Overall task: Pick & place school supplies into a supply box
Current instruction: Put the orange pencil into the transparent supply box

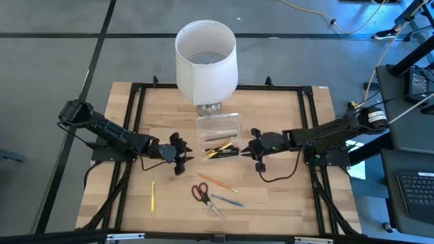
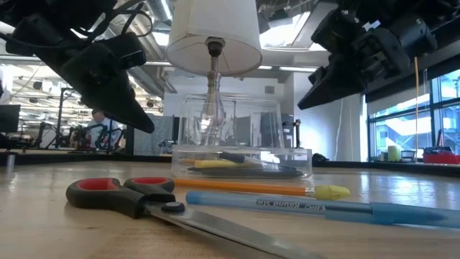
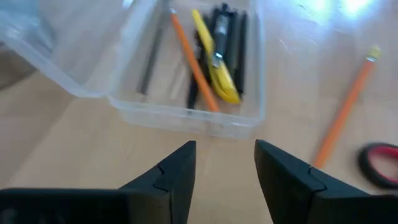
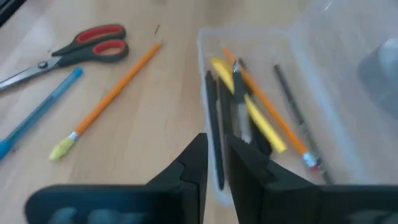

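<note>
The supply box (image 1: 218, 137), a clear case with its lid raised, rests on its base mid-table in front of a lamp. In it lie a yellow pen (image 3: 214, 68), an orange pencil (image 3: 189, 59) and dark pens (image 4: 214, 124). On the wood nearer the front lie the scissors (image 1: 199, 192), an orange pencil (image 1: 218, 183), a blue pen (image 1: 227, 200) and a yellow pencil (image 1: 152, 196). My left gripper (image 3: 225, 162) hovers open just left of the box. My right gripper (image 4: 216, 158) hovers over the box's right edge, open by a narrow gap, with nothing in it.
A lamp with a white shade (image 1: 206, 59) on a glass base stands right behind the box. Black frame rails (image 1: 135, 108) run along the table's left, right and far sides. Bare wood (image 1: 285, 196) lies at the front right.
</note>
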Controlling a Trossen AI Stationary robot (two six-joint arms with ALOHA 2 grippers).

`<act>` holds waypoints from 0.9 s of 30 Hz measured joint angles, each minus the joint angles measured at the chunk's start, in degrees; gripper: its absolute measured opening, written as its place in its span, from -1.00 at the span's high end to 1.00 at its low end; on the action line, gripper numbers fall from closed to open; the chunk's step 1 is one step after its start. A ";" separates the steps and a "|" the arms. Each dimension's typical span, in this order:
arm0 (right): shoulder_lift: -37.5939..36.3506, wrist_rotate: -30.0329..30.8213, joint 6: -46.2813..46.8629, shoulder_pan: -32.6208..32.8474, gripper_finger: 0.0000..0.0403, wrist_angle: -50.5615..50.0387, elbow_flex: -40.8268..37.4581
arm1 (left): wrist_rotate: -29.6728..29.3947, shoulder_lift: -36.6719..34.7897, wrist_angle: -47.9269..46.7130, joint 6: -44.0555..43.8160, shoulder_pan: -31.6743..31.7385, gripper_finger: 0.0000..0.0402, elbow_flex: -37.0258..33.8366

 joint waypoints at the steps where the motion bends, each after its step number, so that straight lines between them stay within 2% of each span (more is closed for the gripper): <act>1: 0.24 -0.92 1.59 0.00 0.71 -0.10 -0.05 | 0.88 0.00 -0.03 0.00 0.00 0.22 0.00; 8: 1.84 -9.35 8.33 1.59 0.71 5.33 -0.04 | 2.45 0.00 -0.03 1.48 0.00 0.26 0.00; 21: 1.84 -9.48 9.97 2.87 0.69 11.92 -0.02 | 1.51 0.00 0.33 3.59 0.00 0.27 0.04; 27: 1.84 -7.30 6.45 5.08 0.49 13.20 1.74 | 2.36 0.00 0.32 3.43 0.00 0.26 0.04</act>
